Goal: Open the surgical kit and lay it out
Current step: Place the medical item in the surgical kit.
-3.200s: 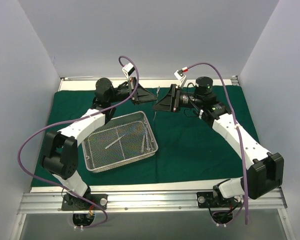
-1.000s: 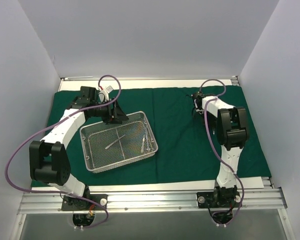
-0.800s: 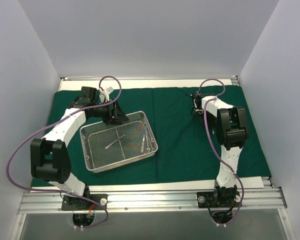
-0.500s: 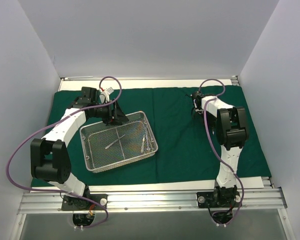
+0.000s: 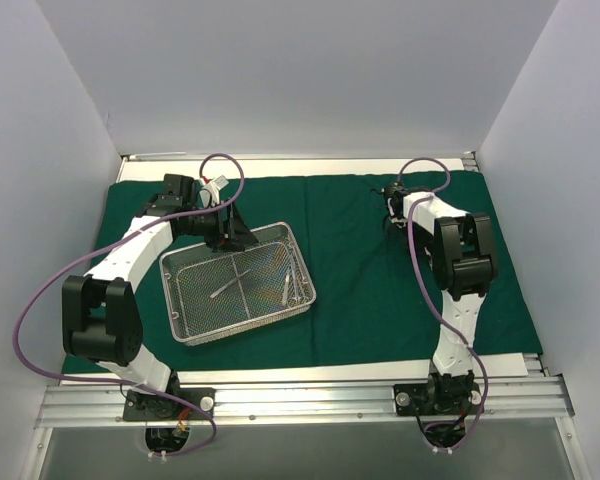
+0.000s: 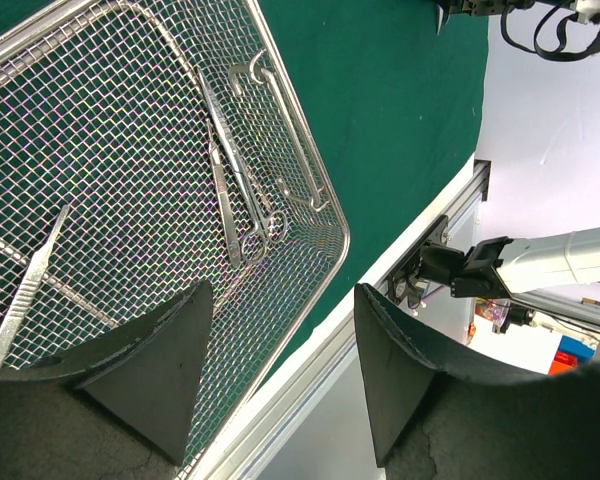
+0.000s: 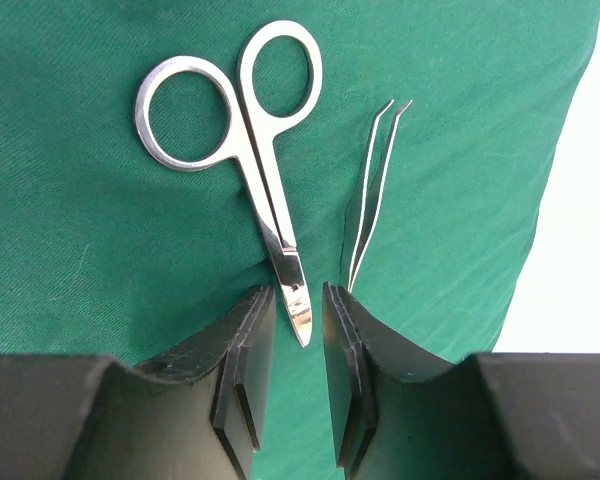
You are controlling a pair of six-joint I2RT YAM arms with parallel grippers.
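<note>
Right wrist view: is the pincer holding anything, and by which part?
Seemingly nothing: the right pincer straddles the blade tip of the silver metal scissors, with slim gaps either side.

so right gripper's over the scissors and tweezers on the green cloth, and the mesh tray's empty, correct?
The mesh tray is not empty: the left wrist view shows several slim instruments lying in it. The rest holds: the right gripper is over the scissors and tweezers on the green cloth.
</note>
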